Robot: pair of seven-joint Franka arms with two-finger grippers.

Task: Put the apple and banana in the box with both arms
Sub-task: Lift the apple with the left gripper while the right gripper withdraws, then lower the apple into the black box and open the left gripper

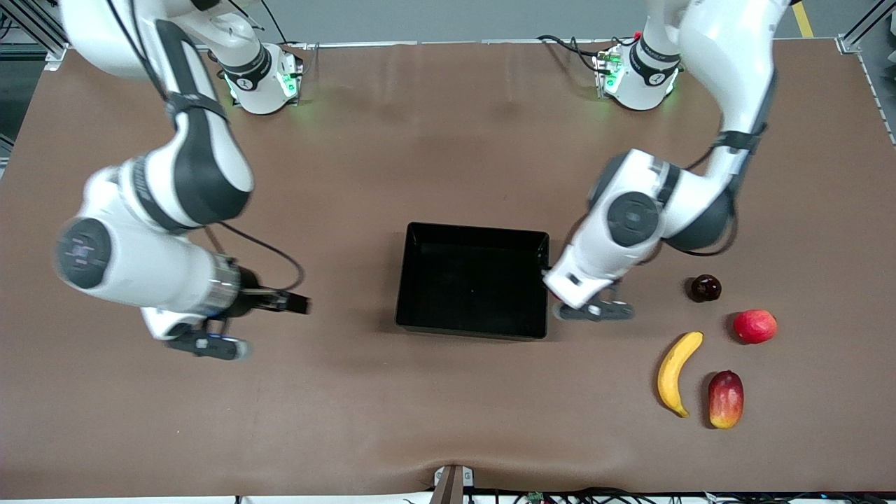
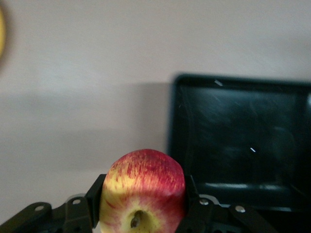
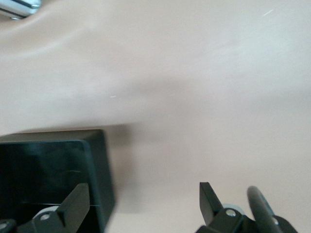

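The left tool (image 2: 141, 213) has its fingers closed against both flanks of the apple (image 2: 142, 191), stem dimple facing the wrist camera; in the front view this tool (image 1: 595, 310) hangs right of centre, just beside the right-hand wall of the box (image 1: 409, 280). The apple itself is hidden under the wrist there. The box is empty, at mid-frame. So the relation that matters is short: the box lies immediately toward frame-left of the held apple, and a small sideways shift over the rim should bring the apple above the box floor.

The right tool (image 3: 141, 204) is spread wide and holds nothing; in the front view it (image 1: 210, 344) is at lower left, well apart from the box.

The banana (image 1: 677, 373) lies on the table at lower right, long axis running roughly up-down in frame and curving, beside a mango (image 1: 726, 399). A red fruit (image 1: 754, 326) and a dark plum (image 1: 705, 288) lie above them. The left arm is far nearer the banana; the right would have to cross the box.
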